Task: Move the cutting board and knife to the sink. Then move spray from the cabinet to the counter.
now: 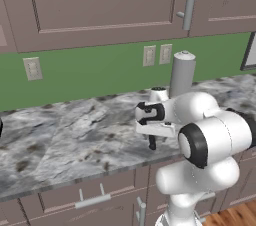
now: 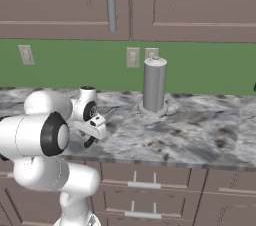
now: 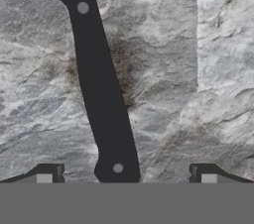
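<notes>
The knife [image 3: 101,94] lies flat on the marbled counter [image 3: 198,94]; its black riveted handle runs up the hand view and the steel blade starts at the top edge. My gripper [image 3: 126,176] hovers just above the handle's butt end, open, with one fingertip on each side of it and nothing held. From the base cameras the gripper [image 1: 152,142] [image 2: 90,141] points down at the counter [image 1: 65,140] [image 2: 200,125] near its front edge. The cutting board, sink, spray and open-shelf cabinet are out of view.
A tall grey cylinder [image 1: 182,74] [image 2: 154,86] stands on the counter behind the hand, near the green wall. Panelled wall cabinets [image 1: 105,5] [image 2: 190,0] hang above. Drawers with steel handles [image 1: 92,199] [image 2: 144,185] sit below the counter edge.
</notes>
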{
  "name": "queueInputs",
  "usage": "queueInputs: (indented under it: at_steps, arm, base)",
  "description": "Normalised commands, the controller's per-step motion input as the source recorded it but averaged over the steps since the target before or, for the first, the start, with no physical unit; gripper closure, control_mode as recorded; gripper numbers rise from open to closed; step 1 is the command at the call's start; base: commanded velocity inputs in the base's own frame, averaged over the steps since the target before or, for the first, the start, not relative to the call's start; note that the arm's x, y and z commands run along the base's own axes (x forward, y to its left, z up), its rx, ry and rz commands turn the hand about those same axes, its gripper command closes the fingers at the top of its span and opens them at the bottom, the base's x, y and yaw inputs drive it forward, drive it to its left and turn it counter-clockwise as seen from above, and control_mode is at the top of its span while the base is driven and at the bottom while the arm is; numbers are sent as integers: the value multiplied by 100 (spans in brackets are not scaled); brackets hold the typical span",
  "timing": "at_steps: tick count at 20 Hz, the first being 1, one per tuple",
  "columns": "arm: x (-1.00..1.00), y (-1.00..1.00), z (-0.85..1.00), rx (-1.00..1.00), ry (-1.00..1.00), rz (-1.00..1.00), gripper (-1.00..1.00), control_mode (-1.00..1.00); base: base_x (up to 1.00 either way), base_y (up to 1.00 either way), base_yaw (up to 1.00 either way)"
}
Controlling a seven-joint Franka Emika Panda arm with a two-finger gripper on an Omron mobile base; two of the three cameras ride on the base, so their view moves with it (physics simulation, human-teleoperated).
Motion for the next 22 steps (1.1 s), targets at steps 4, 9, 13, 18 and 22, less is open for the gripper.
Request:
queueInputs:
  at_steps: [4, 9, 13, 18, 22]
  arm:
    - [10, 0, -19, 5, 0, 0, -100, -100]
    - [10, 0, -16, 5, 0, 0, -100, -100]
    - [6, 0, -18, 2, 0, 0, -100, -100]
    - [3, 0, -23, 0, 0, 0, -100, -100]
    - [2, 4, -24, 0, 0, 0, -100, -100]
  base:
    - [0, 0, 0]
    - [0, 0, 0]
    - [0, 0, 0]
    - [0, 0, 0]
    - [0, 0, 0]
